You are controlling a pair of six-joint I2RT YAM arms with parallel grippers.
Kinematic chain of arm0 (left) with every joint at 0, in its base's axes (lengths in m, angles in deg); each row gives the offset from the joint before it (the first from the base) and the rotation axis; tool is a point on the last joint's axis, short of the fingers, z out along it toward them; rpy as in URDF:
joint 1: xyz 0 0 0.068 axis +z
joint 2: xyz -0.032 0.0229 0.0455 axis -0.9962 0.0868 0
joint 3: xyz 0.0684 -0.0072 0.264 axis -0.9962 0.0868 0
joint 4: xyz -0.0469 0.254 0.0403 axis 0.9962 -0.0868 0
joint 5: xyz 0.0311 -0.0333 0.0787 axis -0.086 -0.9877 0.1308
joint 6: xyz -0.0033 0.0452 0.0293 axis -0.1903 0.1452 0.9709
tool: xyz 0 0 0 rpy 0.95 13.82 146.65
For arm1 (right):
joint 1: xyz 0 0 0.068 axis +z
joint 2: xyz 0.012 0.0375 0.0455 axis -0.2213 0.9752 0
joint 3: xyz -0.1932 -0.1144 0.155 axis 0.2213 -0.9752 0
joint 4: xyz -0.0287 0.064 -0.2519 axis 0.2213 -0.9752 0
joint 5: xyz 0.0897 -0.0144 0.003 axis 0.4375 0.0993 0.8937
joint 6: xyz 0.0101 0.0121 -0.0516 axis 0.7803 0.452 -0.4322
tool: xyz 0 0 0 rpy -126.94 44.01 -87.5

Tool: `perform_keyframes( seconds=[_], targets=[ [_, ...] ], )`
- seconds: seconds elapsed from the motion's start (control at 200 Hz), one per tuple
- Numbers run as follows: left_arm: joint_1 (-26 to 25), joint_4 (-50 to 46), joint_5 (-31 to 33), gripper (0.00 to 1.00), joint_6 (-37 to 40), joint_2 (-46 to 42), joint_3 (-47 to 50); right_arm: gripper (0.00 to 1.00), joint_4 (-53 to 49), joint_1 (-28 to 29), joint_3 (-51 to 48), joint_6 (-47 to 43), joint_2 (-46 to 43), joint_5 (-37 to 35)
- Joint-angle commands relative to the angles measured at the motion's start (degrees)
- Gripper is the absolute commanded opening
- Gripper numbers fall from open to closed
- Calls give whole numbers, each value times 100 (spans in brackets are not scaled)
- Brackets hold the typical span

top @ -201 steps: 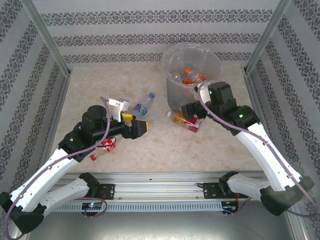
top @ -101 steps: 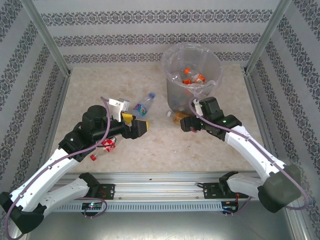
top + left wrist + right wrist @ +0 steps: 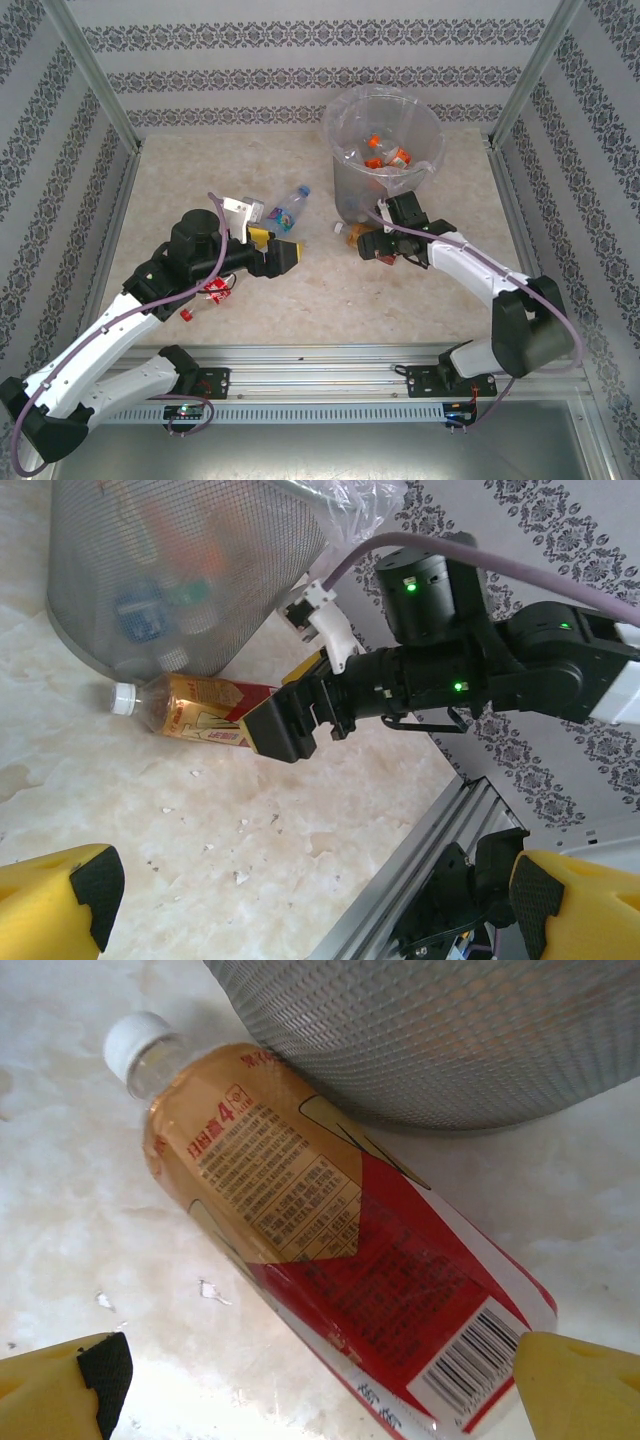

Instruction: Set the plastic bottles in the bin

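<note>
A bottle with a red and orange label [image 3: 330,1250] and a white cap lies on the table against the foot of the grey mesh bin [image 3: 450,1040]. My right gripper [image 3: 320,1390] is open and straddles its lower end, one yellow finger on each side. From above, that gripper [image 3: 373,245] sits low over the bottle [image 3: 350,232] beside the bin [image 3: 385,150], which holds several bottles. My left gripper [image 3: 285,255] hangs open and empty mid-table. A blue-labelled bottle [image 3: 288,208] lies beyond it. Under the left arm lies a red-labelled bottle [image 3: 212,292].
The left wrist view looks across the table at the right gripper [image 3: 300,715], the bottle [image 3: 195,705] and the bin [image 3: 180,570]. An aluminium rail [image 3: 320,355] runs along the near edge. Patterned walls enclose the table on three sides.
The right arm has swung down and left, bringing its gripper low over the red and orange bottle by the bin. The left arm has barely shifted.
</note>
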Motion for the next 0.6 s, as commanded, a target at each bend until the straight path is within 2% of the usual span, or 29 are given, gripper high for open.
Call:
perform_keyframes(
  seconds=[0.0,0.34,0.595],
  targets=[
    [-97,274,-31,100,-85,-7,118,98,232,-52,153,-161,228,-186],
    [-115,245,-8,100,-74,6,126,97,315,13,258,-372,666,-490],
    [-132,296,-2,100,-93,46,154,96,346,192,202,-407,555,-804]
  ],
)
